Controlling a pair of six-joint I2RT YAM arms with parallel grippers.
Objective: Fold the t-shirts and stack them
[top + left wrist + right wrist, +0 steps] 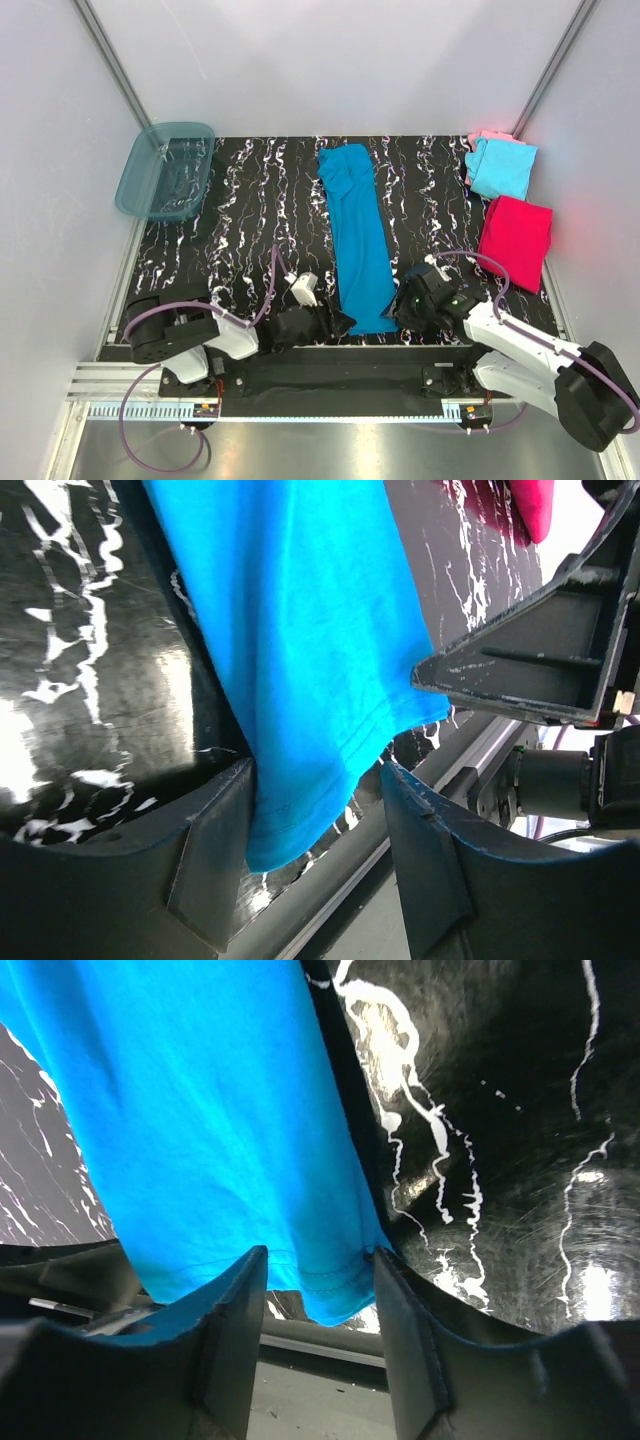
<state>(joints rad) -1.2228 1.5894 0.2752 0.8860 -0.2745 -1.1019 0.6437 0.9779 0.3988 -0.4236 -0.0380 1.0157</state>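
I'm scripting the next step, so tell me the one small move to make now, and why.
Probably close both pincers. The teal-blue t-shirt lies as a long narrow strip on the mat, and its near hem corners sit between the open jaws of the left pincer and the right pincer. Neither pinches the cloth yet, so gripping likely comes before lifting the hem to fold it.

Lab test cell — white walls, aluminium rails
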